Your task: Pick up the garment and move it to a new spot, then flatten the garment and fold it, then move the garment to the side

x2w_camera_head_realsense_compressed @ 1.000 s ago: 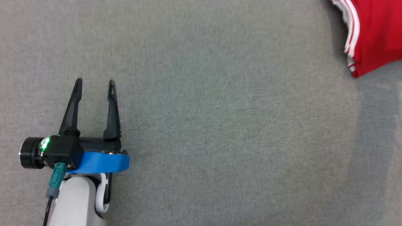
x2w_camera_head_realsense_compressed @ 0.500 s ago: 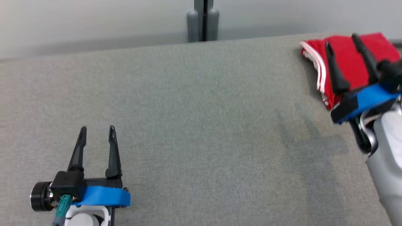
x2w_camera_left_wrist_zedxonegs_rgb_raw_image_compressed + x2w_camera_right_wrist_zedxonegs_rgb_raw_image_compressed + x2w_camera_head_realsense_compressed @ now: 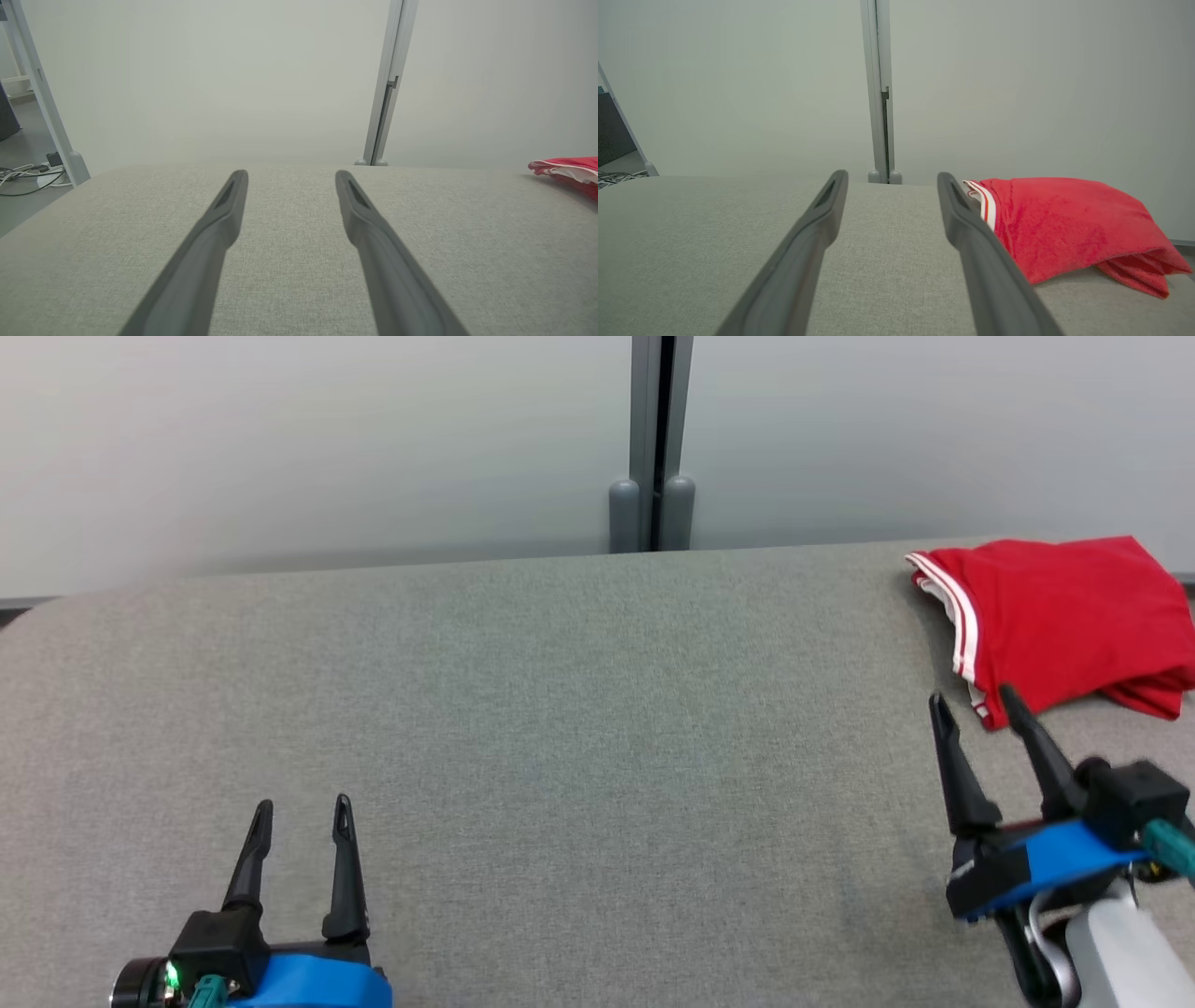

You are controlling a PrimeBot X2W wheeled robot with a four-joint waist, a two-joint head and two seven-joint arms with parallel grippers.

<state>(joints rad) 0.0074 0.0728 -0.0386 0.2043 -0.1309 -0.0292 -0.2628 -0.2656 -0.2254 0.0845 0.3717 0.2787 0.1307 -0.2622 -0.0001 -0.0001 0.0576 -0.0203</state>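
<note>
The garment (image 3: 1064,616) is a red cloth with a white striped trim, folded into a compact pile at the far right of the grey table (image 3: 579,737). In the right wrist view the garment (image 3: 1064,224) lies just right of the fingers. My right gripper (image 3: 971,702) stands open a little in front of the pile, with nothing between its fingers. My left gripper (image 3: 302,805) is open at the lower left, far from the cloth. In the left wrist view the garment (image 3: 567,170) shows at the right edge.
A pale wall with a grey upright post (image 3: 653,439) runs behind the table's far edge. Cables (image 3: 28,172) lie on the floor past the table's left end. The fabric-covered table top stretches wide between the two grippers.
The head camera has tilted up, bringing the wall and the far edge into view. My right gripper has drawn back from over the garment to a spot in front of it.
</note>
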